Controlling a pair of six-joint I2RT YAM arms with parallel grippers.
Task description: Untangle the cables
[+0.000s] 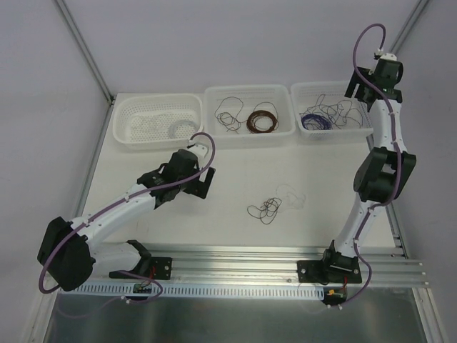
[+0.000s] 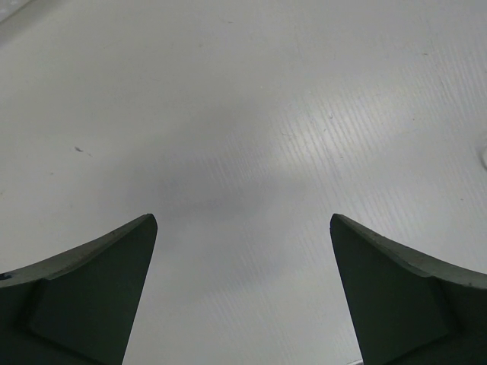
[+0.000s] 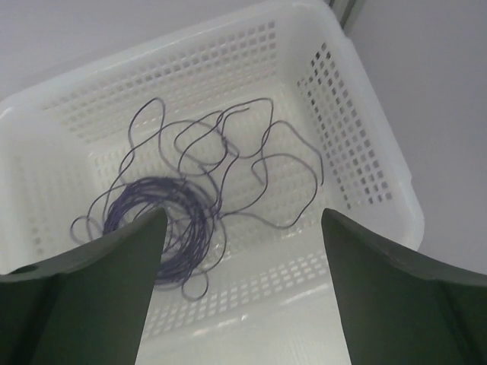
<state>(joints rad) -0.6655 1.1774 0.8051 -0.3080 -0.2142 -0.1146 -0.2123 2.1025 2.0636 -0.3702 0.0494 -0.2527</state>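
Note:
A small tangle of cables, dark brown scribbly loops with a pale grey wire beside them, lies on the white table right of centre. A purple wire lies loose and partly coiled in the right basket; the right wrist view shows the wire in that basket. My right gripper is open and empty above this basket. My left gripper is open and empty over bare table, left of the tangle.
The left basket holds a neat white coil. The middle basket holds a round brown coil and a loose dark wire. An aluminium rail runs along the near edge.

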